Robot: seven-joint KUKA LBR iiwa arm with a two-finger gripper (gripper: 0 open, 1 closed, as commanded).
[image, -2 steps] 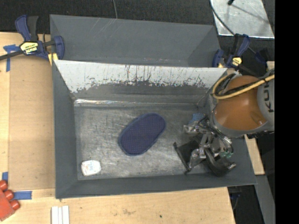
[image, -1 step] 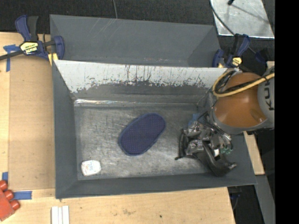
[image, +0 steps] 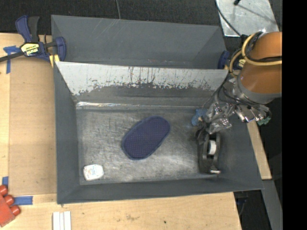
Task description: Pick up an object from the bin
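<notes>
Bin: the grey metal bin (image: 144,83) holds a few loose things spread well apart on its floor, not a heap.
Gripper: the gripper (image: 211,126) hangs low at the right side of the floor, under the arm's orange cover (image: 263,63).
Grip state: this view does not show whether it is open or closed, and nothing can be seen held in it.
Nearest thing: a dark oblong thing (image: 209,158) with a pale patch on top lies lengthwise along the right edge of the floor. Its upper end is directly beneath the gripper, and whether the two touch cannot be told.
How it should handle: it looks stiff and hard-shelled, probably heavier than the other pieces. Its surface may be smooth enough to slip if pinched at one end.
Where to take hold: across its narrow width near the middle. The side wall just beside it leaves little room on that side.
Small blue piece: a small blue piece (image: 197,115) sits just left of the gripper, too small to identify.
Blue oval pad: the blue oval pad (image: 146,137) lies flat in the middle of the floor. It looks soft and light, and lies so low that only an edge offers a hold.
White piece: a small white rounded piece (image: 93,171) sits in the near left corner, likely light and easy to nudge away.
</notes>
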